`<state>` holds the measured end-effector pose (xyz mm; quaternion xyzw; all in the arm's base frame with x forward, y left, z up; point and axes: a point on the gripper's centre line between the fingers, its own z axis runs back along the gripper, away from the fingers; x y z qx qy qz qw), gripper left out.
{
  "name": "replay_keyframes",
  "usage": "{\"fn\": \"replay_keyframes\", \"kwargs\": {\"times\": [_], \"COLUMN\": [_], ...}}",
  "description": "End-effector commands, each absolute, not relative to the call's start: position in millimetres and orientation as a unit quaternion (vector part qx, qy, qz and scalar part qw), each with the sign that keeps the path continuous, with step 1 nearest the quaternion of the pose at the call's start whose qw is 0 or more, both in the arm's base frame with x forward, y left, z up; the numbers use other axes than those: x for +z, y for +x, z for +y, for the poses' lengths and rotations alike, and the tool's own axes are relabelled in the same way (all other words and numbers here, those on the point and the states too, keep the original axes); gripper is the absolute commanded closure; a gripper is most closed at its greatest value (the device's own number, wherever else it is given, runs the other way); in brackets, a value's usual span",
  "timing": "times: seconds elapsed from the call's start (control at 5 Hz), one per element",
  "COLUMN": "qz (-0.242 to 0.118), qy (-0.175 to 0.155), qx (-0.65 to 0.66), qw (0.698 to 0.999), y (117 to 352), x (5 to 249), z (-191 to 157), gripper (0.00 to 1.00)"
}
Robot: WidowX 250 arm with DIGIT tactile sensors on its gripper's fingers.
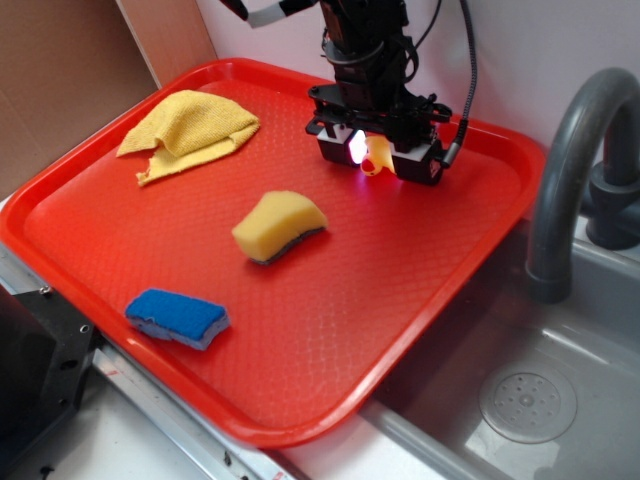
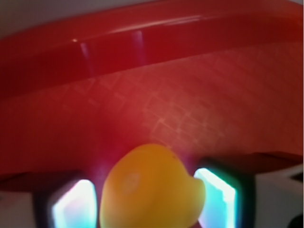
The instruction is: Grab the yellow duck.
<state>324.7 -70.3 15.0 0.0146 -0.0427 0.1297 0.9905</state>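
Red tray (image 1: 470, 260) beside a grey sink (image 1: 560, 390), yellow duck (image 1: 376, 157) near the back rim between the fingers (image 1: 352, 146), contact unclear, no readable writing, yellow rag (image 1: 190, 128), yellow sponge (image 1: 278, 226), blue sponge (image 1: 178, 316) around.

No text, label, brand, number or sign can be read anywhere in either view.
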Motion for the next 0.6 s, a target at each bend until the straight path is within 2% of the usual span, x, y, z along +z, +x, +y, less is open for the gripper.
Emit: {"fn": "replay_keyframes", "kwargs": {"times": [0.0,0.2,0.4], "qz": [-0.033,0.0,-0.041], "qy": [0.014,-0.029,-0.03], "qx": [0.134,0.115,0.143], "qw": [0.99,0.993,0.988], "y": [306,290,259], "x": [26,76,125], "z": [-57,-49,-48], "gripper": [1.0,1.0,1.0]}}
